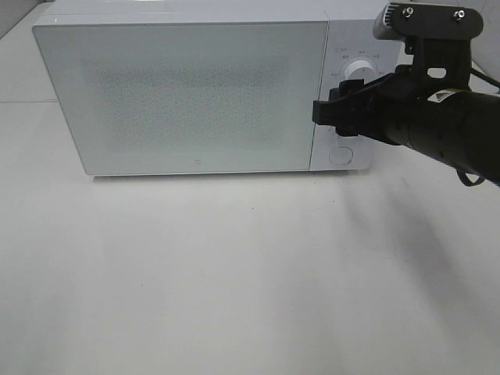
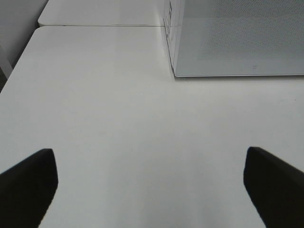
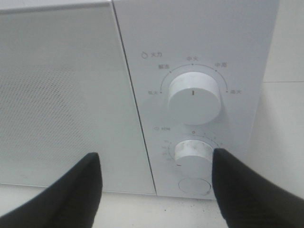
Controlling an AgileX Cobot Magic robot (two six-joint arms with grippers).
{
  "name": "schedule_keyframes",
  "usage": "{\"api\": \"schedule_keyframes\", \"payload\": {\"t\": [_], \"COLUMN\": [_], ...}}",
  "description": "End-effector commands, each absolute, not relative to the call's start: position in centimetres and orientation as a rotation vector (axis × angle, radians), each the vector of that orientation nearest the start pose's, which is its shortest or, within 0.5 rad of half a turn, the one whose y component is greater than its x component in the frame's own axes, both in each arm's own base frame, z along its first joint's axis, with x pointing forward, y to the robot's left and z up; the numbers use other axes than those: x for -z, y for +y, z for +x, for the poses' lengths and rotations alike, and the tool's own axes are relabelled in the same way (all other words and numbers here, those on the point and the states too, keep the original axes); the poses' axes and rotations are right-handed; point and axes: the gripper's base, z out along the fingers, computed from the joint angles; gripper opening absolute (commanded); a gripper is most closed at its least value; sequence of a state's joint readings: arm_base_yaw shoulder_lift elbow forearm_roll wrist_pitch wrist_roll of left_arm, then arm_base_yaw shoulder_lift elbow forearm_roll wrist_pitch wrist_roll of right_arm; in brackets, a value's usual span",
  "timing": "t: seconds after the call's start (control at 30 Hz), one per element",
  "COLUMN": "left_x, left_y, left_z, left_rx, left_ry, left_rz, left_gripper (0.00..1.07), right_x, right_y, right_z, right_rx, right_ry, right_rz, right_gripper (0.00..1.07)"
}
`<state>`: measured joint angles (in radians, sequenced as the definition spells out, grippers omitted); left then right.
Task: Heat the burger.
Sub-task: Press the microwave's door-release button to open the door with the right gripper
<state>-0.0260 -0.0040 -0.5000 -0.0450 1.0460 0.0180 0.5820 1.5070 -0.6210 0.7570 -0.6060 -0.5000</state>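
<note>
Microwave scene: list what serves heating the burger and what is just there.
Job: white box microwave with closed frosted door; its small white lower dial; right tool, open at that dial.
Idle: white table; left tool, open above it.

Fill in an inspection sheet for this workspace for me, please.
Surface: plain white tabletop, no spills seen.
Job's things: burger, nothing seen; boxy white microwave oven, frosted door shut.
Clutter: nothing seen.
Pincers: left pincer open above the tabletop; right pincer open at the control panel, its fingers either side of the lower round white dial, not clamped.
Cables: thin black cable loops under the right arm.
Surroundings: second white tabletop behind.
</note>
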Motion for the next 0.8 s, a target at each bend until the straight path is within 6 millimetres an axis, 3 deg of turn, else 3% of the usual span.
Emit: {"api": "schedule_keyframes", "payload": {"t": [0.03,0.47,0.67,0.77,0.8], "left_x": [-27.8,-27.8,-27.8,-27.8,-27.8], "left_y": [-0.4,-0.4,-0.4,-0.4,-0.4], "left_z": [-0.8,-0.8,-0.8,-0.8,-0.8], "left_rx": [0.060,0.060,0.060,0.060,0.060], "left_ry": [1.993,1.993,1.993,1.993,1.993], "left_rz": [0.043,0.043,0.043,0.043,0.043], "left_gripper": [1.03,1.03,1.03,1.03,1.03], "right_x": [-22.6,-23.4,-24.8,-25.9,-26.6], "right_y": [13.4,14.3,13.4,12.9,12.6], "right_z": [25.5,22.9,22.6,22.4,22.2], "right_rx": [-0.165,-0.331,-0.377,-0.349,-0.322], "right_ry": [1.878,2.012,2.127,2.212,2.241], "right_rz": [-0.232,-0.475,-0.478,-0.488,-0.495], "right_gripper": [0.65,0.65,0.66,0.69,0.75]}}
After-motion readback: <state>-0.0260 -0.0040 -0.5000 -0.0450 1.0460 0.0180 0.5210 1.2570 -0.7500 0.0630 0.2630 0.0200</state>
